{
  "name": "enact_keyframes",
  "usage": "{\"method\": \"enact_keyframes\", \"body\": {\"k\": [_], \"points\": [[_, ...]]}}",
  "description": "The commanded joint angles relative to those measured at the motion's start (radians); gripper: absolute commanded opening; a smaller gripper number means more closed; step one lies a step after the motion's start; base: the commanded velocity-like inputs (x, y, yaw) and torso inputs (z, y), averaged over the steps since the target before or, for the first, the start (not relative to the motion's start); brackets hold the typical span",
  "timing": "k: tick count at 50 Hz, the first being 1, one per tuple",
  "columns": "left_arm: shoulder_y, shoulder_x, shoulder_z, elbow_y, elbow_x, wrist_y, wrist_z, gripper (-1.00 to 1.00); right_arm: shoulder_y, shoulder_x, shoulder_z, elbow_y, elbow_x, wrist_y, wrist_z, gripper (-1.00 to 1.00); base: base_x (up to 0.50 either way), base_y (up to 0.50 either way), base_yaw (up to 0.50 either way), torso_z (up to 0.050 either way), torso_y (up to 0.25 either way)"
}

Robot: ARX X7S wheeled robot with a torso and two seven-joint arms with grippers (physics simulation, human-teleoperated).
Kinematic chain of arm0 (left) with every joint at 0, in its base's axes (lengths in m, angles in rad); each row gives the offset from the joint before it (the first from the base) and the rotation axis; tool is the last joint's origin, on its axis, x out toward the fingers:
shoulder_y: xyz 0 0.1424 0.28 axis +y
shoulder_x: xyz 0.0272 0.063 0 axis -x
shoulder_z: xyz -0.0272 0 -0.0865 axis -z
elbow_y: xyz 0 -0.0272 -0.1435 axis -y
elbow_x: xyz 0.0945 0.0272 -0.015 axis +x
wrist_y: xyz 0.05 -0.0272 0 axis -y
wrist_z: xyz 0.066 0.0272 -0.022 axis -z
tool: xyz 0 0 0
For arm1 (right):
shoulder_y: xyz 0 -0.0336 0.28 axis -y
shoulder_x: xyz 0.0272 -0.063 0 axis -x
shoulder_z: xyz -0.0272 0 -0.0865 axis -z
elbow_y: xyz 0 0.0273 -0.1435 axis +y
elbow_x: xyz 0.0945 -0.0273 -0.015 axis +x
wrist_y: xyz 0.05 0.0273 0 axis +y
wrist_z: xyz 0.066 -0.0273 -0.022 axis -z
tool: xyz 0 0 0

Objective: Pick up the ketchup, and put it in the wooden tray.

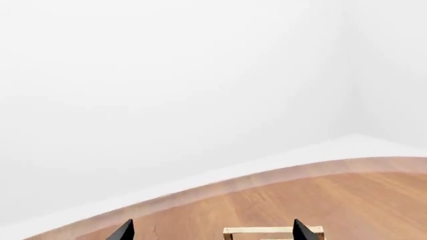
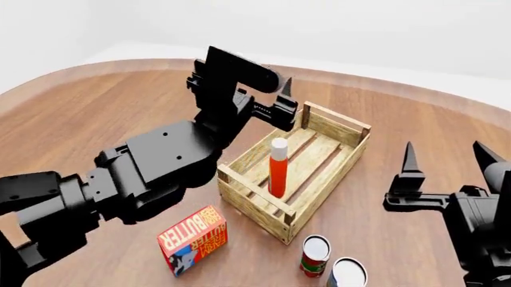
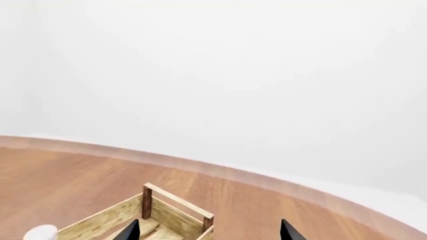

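Note:
The ketchup (image 2: 278,170), a slim orange-red bottle with a white cap, stands upright inside the wooden tray (image 2: 339,122), on its slatted base near the front end. My left gripper (image 2: 270,86) hovers open above the tray's far left side, clear of the bottle. In the left wrist view the left gripper (image 1: 212,231) has nothing between its fingers, and a corner of the tray (image 1: 273,231) lies below. My right gripper (image 2: 444,156) stands open to the right of the tray, empty. The right wrist view shows the right gripper (image 3: 209,231), the tray's far end (image 3: 177,210) and the bottle's white cap (image 3: 40,233).
A red-orange butter box (image 2: 191,239) lies in front of the tray on the left. Two small cans (image 2: 315,254) (image 2: 347,274) stand in front of its near right corner. The round wooden table (image 2: 96,113) curves away behind, with a white floor and wall beyond.

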Motion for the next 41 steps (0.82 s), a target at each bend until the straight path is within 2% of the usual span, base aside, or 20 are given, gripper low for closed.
{"method": "enact_keyframes", "body": {"k": [1, 11, 17, 26, 35, 41], "points": [[0.032, -0.316, 0.008, 0.388, -0.021, 0.008, -0.139, 1.0, -0.008, 0.001, 0.01, -0.06, 0.038, 0.032, 0.018, 1.0, 0.0, 0.0, 0.0, 0.0, 0.0], [0.093, -0.587, 0.004, 0.641, -0.012, 0.07, -0.237, 1.0, -0.011, 0.003, 0.038, -0.141, 0.104, 0.078, 0.052, 1.0, 0.0, 0.0, 0.0, 0.0, 0.0], [0.136, -0.694, 0.009, 0.722, -0.02, 0.106, -0.289, 1.0, -0.042, 0.022, 0.056, -0.172, 0.151, 0.054, 0.086, 1.0, 0.0, 0.0, 0.0, 0.0, 0.0], [0.197, -0.774, 0.027, 0.773, -0.01, 0.146, -0.342, 1.0, -0.152, 0.137, 0.018, -0.174, 0.241, -0.114, 0.215, 1.0, 0.0, 0.0, 0.0, 0.0, 0.0], [0.26, -0.822, 0.038, 0.773, 0.001, 0.213, -0.382, 1.0, -0.295, 0.306, -0.066, -0.174, 0.279, -0.359, 0.367, 1.0, 0.0, 0.0, 0.0, 0.0, 0.0], [0.292, -0.837, 0.046, 0.764, 0.028, 0.244, -0.404, 1.0, -0.353, 0.371, -0.12, -0.173, 0.26, -0.469, 0.422, 1.0, 0.0, 0.0, 0.0, 0.0, 0.0]]}}
